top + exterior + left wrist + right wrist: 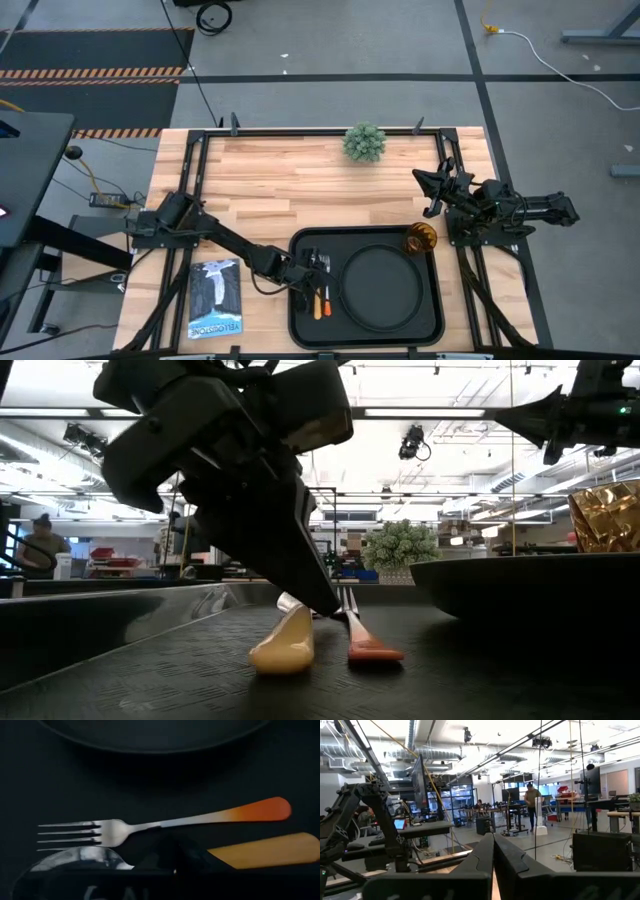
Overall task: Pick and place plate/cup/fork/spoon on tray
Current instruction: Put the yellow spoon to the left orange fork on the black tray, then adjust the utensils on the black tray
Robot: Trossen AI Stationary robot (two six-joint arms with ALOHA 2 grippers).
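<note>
1. Left wrist view: the spoon (200,857) lies flat on the tray (306,325) floor with its yellow-orange handle just beside the fork (165,822). The left gripper (312,268) is low over the spoon's neck with its jaws together; whether they pinch the neck I cannot tell.
2. I judge the spoon light, stiff and slick at the metal bowl; the narrow neck or handle middle is the place to take hold, since the bowl would slip.
3. The fork sits parallel and very near, so any sideways push of the spoon could knock it.
4. The plate (381,287) lies on the tray close beside the cutlery, and the cup (421,238) stands at the tray's far right corner.
5. Open room is thin here: the tray's raised rim on one side, the plate's edge on the other. Straight up looks freest.
6. The right gripper (430,192) waits over the table's right side, well apart, its fingers together.
</note>
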